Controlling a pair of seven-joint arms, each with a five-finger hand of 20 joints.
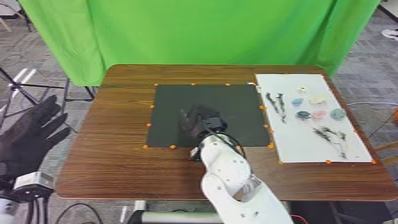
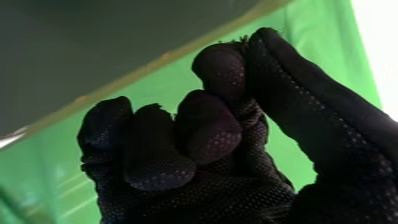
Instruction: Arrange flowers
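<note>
Flowers (image 1: 318,114), loose in several pale colours, lie on the white sheet (image 1: 302,150). Clock directions are taken in the head view, centred on the right hand (image 1: 197,117). That hand is over the black mat (image 1: 244,120), narrow, its fingers curled inward and its thumb (image 2: 302,80) closed against one fingertip, with a bit of dark sprig visible in the grasp. Its arm enters from between 5 and 6 o'clock. Just beyond the mat, between 2 and 3 o'clock, are dark sprigs (image 1: 282,106); farther out, from 2 to 3 o'clock, are the flowers; between 3 and 4 o'clock is a branching stem (image 1: 332,138). Between 8 and 9 o'clock, beyond the table (image 1: 107,165), the left hand (image 1: 25,145) is wide, its fingers extended. Arranging appears barely begun: these pieces seemingly remain to be picked up and composed.
</note>
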